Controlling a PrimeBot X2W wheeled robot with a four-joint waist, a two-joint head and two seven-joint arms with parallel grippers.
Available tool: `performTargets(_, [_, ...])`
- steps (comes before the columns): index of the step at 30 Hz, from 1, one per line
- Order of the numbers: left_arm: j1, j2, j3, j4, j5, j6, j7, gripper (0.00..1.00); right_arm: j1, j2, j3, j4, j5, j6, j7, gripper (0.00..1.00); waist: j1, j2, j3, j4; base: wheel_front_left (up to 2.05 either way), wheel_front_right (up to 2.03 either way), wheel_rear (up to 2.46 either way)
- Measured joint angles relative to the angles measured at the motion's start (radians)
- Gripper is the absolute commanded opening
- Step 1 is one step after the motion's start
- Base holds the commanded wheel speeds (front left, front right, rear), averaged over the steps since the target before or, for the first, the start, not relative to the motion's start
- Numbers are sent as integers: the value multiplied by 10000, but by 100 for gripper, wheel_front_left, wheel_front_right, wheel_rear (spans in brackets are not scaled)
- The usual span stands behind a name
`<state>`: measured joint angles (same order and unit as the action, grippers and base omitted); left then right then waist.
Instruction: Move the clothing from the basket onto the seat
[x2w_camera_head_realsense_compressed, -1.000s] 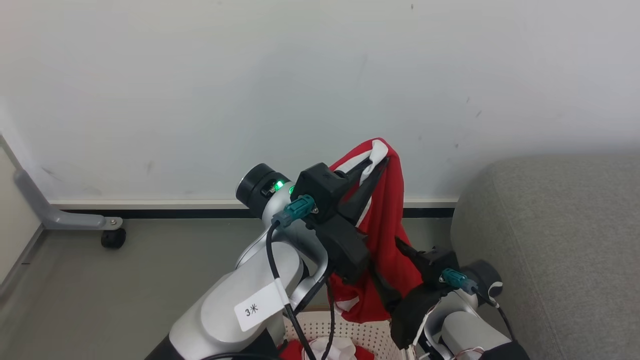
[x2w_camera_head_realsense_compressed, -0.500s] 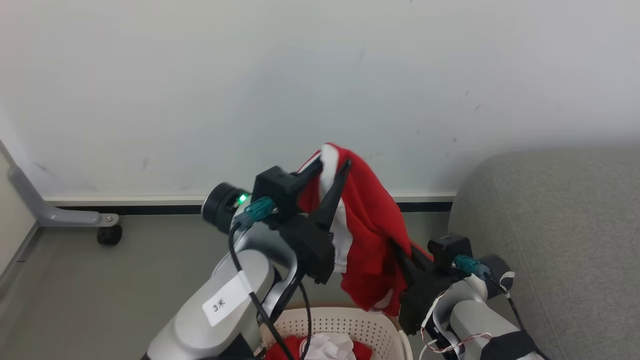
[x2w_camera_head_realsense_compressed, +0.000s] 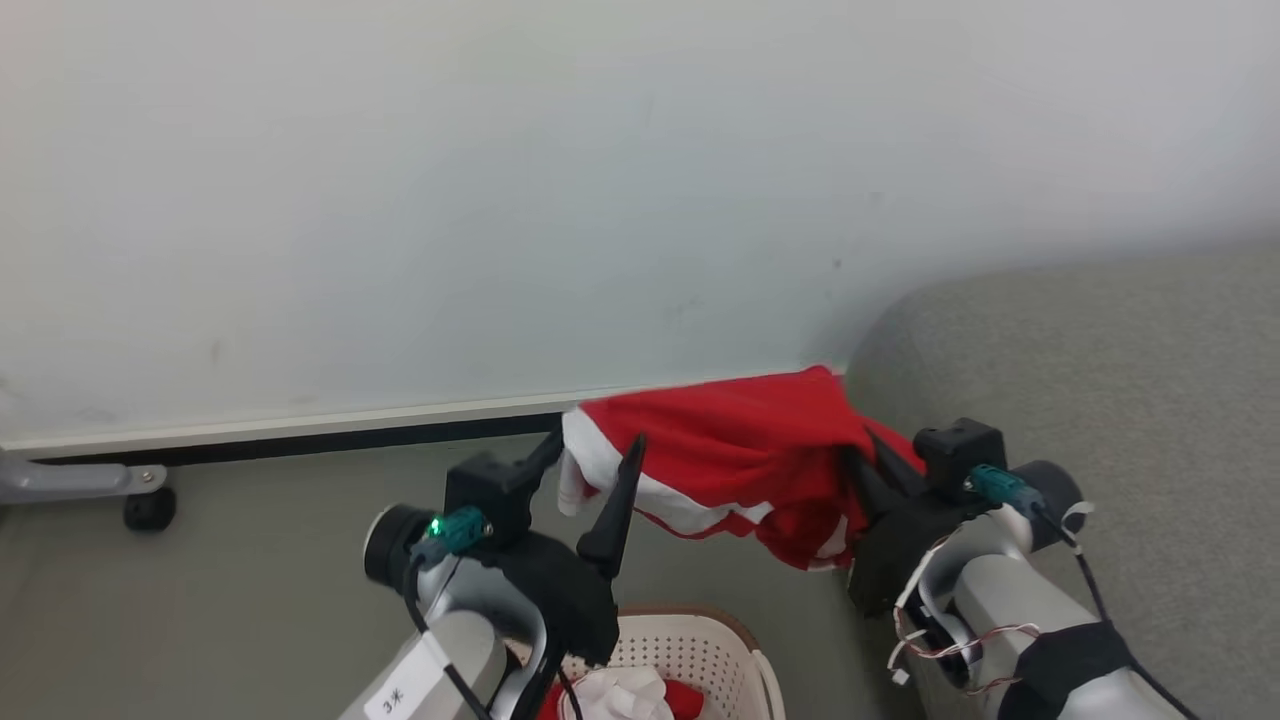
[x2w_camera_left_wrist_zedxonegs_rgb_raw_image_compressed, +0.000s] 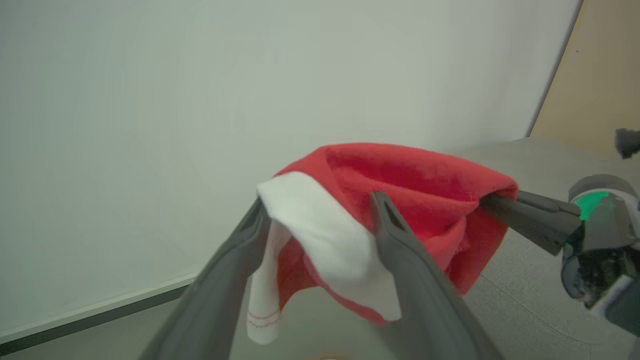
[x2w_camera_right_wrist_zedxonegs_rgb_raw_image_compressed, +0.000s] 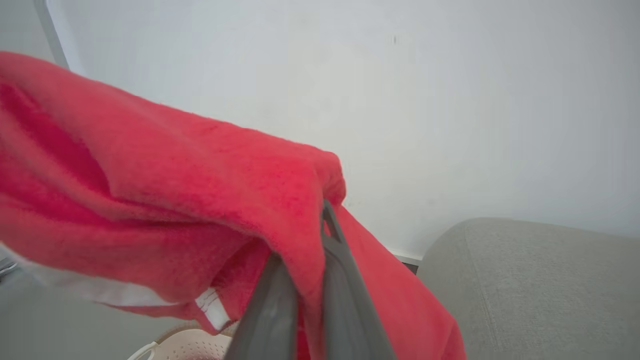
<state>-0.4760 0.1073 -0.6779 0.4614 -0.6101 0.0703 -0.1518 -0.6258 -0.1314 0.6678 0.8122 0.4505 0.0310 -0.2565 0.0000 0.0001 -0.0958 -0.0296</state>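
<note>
A red garment with a white panel (x2w_camera_head_realsense_compressed: 740, 460) hangs in the air, stretched between my two grippers above the basket (x2w_camera_head_realsense_compressed: 738, 628). My right gripper (x2w_camera_head_realsense_compressed: 862, 450) is shut on its red end, just beside the grey seat (x2w_camera_head_realsense_compressed: 1100, 380). My left gripper (x2w_camera_head_realsense_compressed: 597, 438) stands open, the white edge of the clothing still lying between its fingers (x2w_camera_left_wrist_zedxonegs_rgb_raw_image_compressed: 400, 250). In the right wrist view the red cloth (x2w_camera_right_wrist_zedxonegs_rgb_raw_image_compressed: 175, 190) folds over the shut right gripper (x2w_camera_right_wrist_zedxonegs_rgb_raw_image_compressed: 312, 235). More red and white clothing (x2w_camera_head_realsense_compressed: 625, 695) lies in the basket. The left wrist view has the left gripper (x2w_camera_left_wrist_zedxonegs_rgb_raw_image_compressed: 320, 202) with the white panel (x2w_camera_left_wrist_zedxonegs_rgb_raw_image_compressed: 320, 230) draped across it.
A pale wall with a dark baseboard (x2w_camera_head_realsense_compressed: 300, 440) runs behind. A grey frame leg with a black caster (x2w_camera_head_realsense_compressed: 148, 508) stands on the floor at far left. The seat's rounded arm (x2w_camera_right_wrist_zedxonegs_rgb_raw_image_compressed: 525, 280) rises right of the basket (x2w_camera_right_wrist_zedxonegs_rgb_raw_image_compressed: 185, 345).
The left gripper has opened from its grip on the garment, and the right gripper has shut on it. The left gripper sits lower and the cloth now stretches sideways. The camera has shifted.
</note>
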Motion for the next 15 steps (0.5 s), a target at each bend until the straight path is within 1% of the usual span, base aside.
performTargets(4, [436,35,-12,25,-48,2,-107,100,12,-466,-184,-77,-73,-46,0,0,0,0,-17,-336,0,0,0])
performTargets(5, [436,35,-12,25,-48,2,-107,100,12,-466,-184,-77,-73,-46,0,0,0,0,-17,-336,0,0,0])
performTargets(14, [1122,142,-12,182,-109,17,-407,100,497,-1120,-387,-660,-213,-161,2,0,0,0,-74,-1168,0,0,0])
performTargets(15, [1194,140,-17,184,-111,19,-449,100,574,-1195,-395,-748,-253,-213,0,0,0,0,-81,-1269,0,0,0])
